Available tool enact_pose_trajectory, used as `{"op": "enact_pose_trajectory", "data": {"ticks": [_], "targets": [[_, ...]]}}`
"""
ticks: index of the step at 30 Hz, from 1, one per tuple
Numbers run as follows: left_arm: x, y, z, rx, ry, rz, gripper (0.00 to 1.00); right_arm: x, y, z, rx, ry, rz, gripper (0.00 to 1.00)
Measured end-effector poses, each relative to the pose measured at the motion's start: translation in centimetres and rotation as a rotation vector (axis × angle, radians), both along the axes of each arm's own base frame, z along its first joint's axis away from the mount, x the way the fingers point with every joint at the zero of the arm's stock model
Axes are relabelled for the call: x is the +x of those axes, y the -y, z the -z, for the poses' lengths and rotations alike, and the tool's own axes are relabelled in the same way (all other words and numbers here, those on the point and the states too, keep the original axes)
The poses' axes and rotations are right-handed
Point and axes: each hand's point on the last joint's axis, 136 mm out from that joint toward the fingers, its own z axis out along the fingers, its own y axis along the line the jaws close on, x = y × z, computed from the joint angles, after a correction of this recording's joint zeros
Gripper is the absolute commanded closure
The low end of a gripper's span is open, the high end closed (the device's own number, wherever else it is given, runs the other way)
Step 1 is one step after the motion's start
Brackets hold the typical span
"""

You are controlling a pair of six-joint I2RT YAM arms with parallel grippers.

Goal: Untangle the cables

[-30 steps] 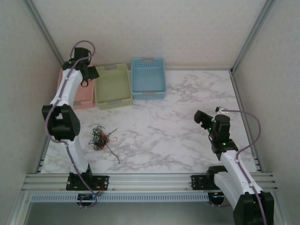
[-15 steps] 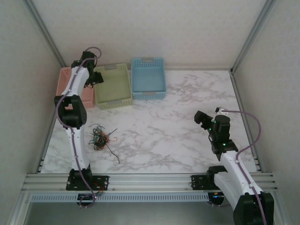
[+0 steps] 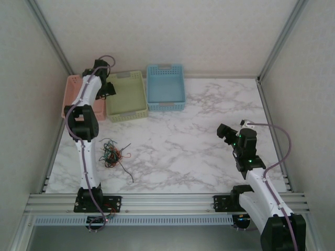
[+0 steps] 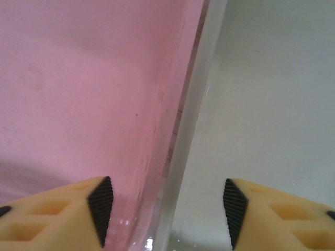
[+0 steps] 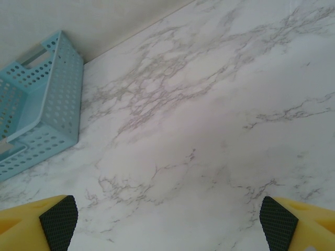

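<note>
From the top view, the cables (image 3: 111, 154) lie in one red, green and black tangle on the table (image 3: 183, 151), near the left arm's base and well apart from the baskets. The left gripper (image 3: 106, 90) hangs at the back left, over the boundary between the pink basket (image 3: 98, 109) and the green basket (image 3: 127, 116). The blue basket (image 3: 166, 106) sits just beside the green one. The right gripper (image 3: 226, 132) hovers over bare marble on the right side, far from the tangle.

On my left wrist camera, the left gripper (image 4: 167, 209) has its fingers (image 4: 99, 209) parted with basket rims between them. Below are the pink basket (image 4: 78, 78) and a pale surface (image 4: 272, 104) I can't identify.

On my right wrist camera, the right gripper (image 5: 167, 217) stands spread wide and empty above the table (image 5: 199, 130), with the blue basket (image 5: 47, 104) at the left.
</note>
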Motion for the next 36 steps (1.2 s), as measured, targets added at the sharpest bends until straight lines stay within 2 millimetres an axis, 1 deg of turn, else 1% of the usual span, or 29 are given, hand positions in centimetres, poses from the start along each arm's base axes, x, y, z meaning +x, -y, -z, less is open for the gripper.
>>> {"op": "enact_pose_trajectory", "data": {"ticks": [2,4,7,9,16,21,24,27,32,36], "targets": [[0.1,0.1,0.2,-0.008,-0.004,0.001,0.61,0.0,0.0,0.2,-0.001,-0.005,0.000,0.07],[0.3,0.2,0.2,-0.009,-0.003,0.005,0.63,0.0,-0.1,0.3,0.000,-0.011,-0.003,0.08],[0.4,0.3,0.1,-0.007,-0.001,0.009,0.78,0.0,-0.1,0.2,0.002,-0.009,-0.006,0.08],[0.4,0.3,0.0,-0.005,-0.001,0.016,0.84,0.0,-0.1,0.1,0.003,-0.005,-0.006,0.08],[0.6,1.2,-0.1,0.002,0.002,0.043,1.00,0.0,-0.1,0.1,0.003,-0.003,-0.006,0.08],[0.7,1.5,-0.2,0.008,0.003,0.054,1.00,0.0,-0.1,0.1,0.003,-0.003,-0.006,0.08],[0.7,2.2,-0.2,0.014,0.003,0.080,1.00,0.0,-0.1,0.1,0.003,-0.003,-0.006,0.08],[0.8,3.5,-0.2,0.015,0.008,0.113,1.00,0.0,-0.1,0.1,0.003,-0.003,-0.006,0.08],[1.1,6.4,-0.3,0.008,0.019,0.168,1.00,0.0,-0.1,0.3,0.002,-0.011,-0.006,0.08],[1.2,7.7,-0.4,0.006,0.027,0.191,1.00,0.0,-0.1,0.5,0.002,-0.018,-0.007,0.08]]}}
